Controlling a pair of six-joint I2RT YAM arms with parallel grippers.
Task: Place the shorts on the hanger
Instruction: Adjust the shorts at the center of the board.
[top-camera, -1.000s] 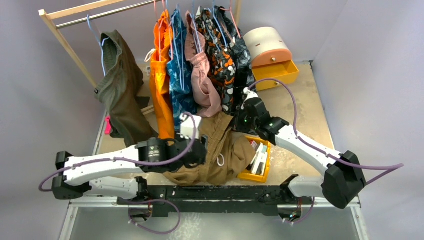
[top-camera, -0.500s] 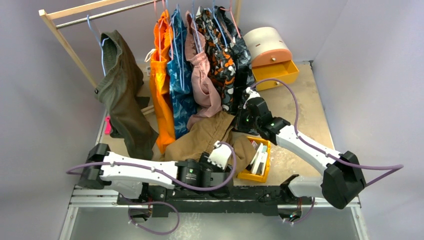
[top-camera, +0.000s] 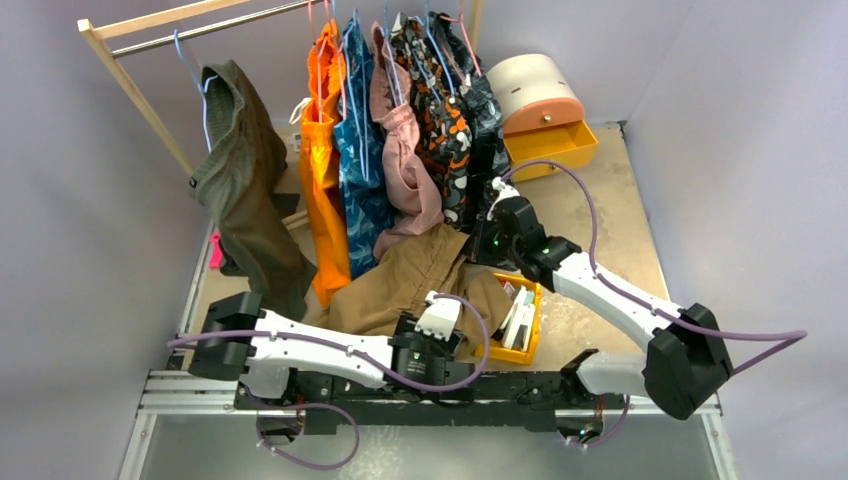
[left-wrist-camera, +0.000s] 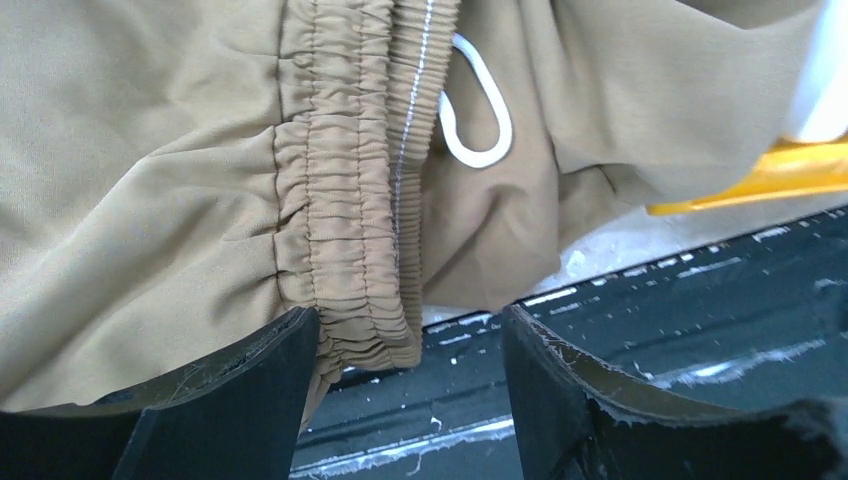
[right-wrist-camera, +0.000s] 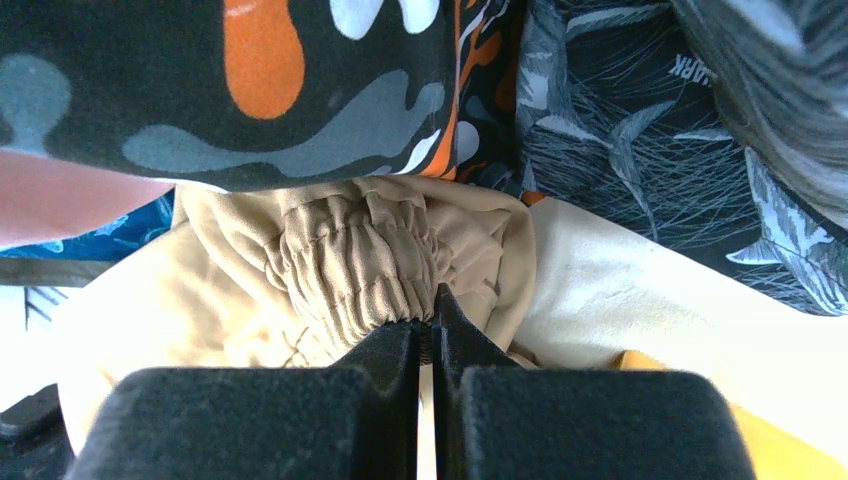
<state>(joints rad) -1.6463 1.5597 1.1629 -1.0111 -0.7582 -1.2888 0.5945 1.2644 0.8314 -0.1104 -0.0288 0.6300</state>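
Clearly, the shorts (top-camera: 400, 285) were spread on the table (top-camera: 610, 190) near its front edge, beside a yellow tray (top-camera: 497, 352). Their far waistband was clamped by the right gripper (right-wrist-camera: 430, 320). The left gripper (left-wrist-camera: 410, 325) was kept apart, with the near waistband seen between its jaws.

The spread left gripper (left-wrist-camera: 408, 318) brackets the waistband of the shorts (left-wrist-camera: 150, 150).

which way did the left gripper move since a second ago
Yes. In the top view the left gripper has pulled back toward the near edge of the table and rightward, closer to the yellow plastic bin.
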